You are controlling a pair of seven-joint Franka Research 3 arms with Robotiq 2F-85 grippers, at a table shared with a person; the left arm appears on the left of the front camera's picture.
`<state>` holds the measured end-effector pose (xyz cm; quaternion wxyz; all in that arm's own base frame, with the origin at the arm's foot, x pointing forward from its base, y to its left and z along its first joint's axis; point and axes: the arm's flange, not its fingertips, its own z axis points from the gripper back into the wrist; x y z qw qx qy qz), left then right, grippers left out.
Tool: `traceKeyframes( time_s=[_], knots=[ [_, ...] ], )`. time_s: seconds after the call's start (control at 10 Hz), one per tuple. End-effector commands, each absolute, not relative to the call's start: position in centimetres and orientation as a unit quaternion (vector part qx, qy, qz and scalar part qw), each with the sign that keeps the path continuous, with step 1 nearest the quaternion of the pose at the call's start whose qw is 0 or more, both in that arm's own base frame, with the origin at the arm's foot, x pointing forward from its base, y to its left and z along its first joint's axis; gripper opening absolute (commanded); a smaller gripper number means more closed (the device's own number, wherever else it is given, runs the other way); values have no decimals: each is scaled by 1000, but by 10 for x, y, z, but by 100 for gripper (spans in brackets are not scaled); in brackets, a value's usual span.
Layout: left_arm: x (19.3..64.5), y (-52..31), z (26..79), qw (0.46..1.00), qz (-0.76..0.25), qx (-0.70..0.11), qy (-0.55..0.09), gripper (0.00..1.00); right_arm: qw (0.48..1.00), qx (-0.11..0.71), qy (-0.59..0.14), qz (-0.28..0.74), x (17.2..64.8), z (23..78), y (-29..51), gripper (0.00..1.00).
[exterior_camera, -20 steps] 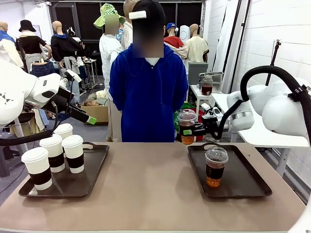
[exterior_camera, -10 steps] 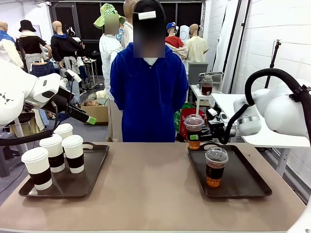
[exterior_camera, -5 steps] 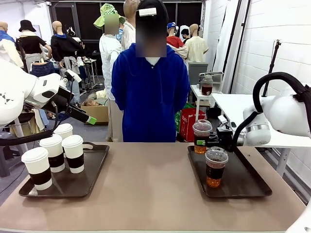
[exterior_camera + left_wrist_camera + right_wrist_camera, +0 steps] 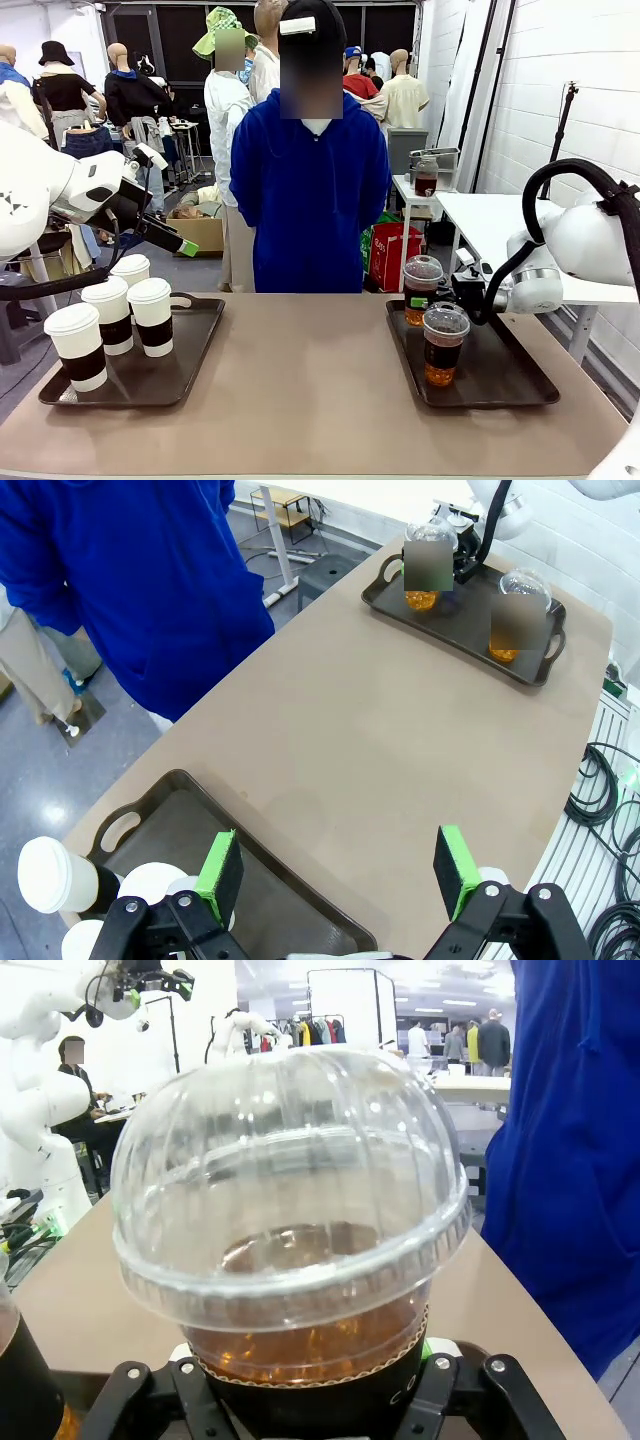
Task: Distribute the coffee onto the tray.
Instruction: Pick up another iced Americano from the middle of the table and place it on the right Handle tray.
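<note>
Right tool point(image 4: 437, 293) is clamped on a clear dome-lidded plastic cup of brown drink point(image 4: 422, 288) over the dark brown tray's point(image 4: 500, 385) far corner; left tool point(image 4: 340, 877) is spread apart above the bench point(image 4: 300, 400).

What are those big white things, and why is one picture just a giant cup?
The white things are two robot arms with pinching hands called grippers. One camera looks across the table at a person in a blue top. The right gripper holds a clear cup of brown drink over the right tray, where another clear cup stands. The giant cup is that held cup, seen by a camera on the right wrist. The left gripper is open, above the left tray with four white cups.
</note>
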<state>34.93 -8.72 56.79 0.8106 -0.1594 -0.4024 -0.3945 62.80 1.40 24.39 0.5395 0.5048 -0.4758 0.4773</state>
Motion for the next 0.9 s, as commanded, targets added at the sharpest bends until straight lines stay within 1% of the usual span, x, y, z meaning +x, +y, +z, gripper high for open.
traceKeyframes(
  time_s=[0.0,0.8],
  knots=[
    [350,-86,567,810,-394,-163,-403,100,531,506,-490,471,626,247,10,69],
    [350,-86,567,810,-394,-163,-403,100,540,501,-486,471,635,218,8,69]
  ],
)
